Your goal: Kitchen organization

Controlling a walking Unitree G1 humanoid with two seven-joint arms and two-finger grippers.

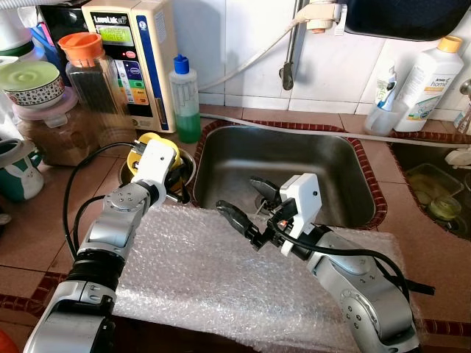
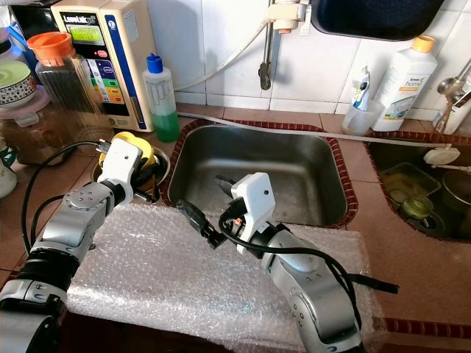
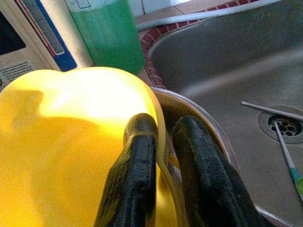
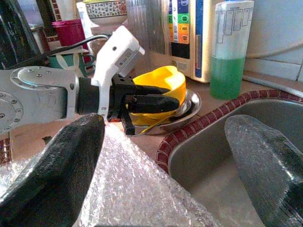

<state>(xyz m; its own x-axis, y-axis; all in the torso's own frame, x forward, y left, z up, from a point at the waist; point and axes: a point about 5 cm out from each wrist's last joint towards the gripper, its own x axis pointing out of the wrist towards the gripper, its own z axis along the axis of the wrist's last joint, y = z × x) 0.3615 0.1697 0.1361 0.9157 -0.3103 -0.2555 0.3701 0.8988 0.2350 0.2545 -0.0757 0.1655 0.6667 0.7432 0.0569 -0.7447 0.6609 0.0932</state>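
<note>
Clear bubble-wrap sheet (image 1: 221,272) spread over the brown tiled counter's front edge, both arms above it.
Left gripper (image 4: 158,101) pinches the rim of a yellow plastic bowl (image 1: 151,143) sitting in a shallow steel dish (image 4: 187,109) left of the stainless steel sink (image 1: 324,169); right gripper (image 1: 246,198), fingers spread wide, hovers at the sink's near edge.
</note>
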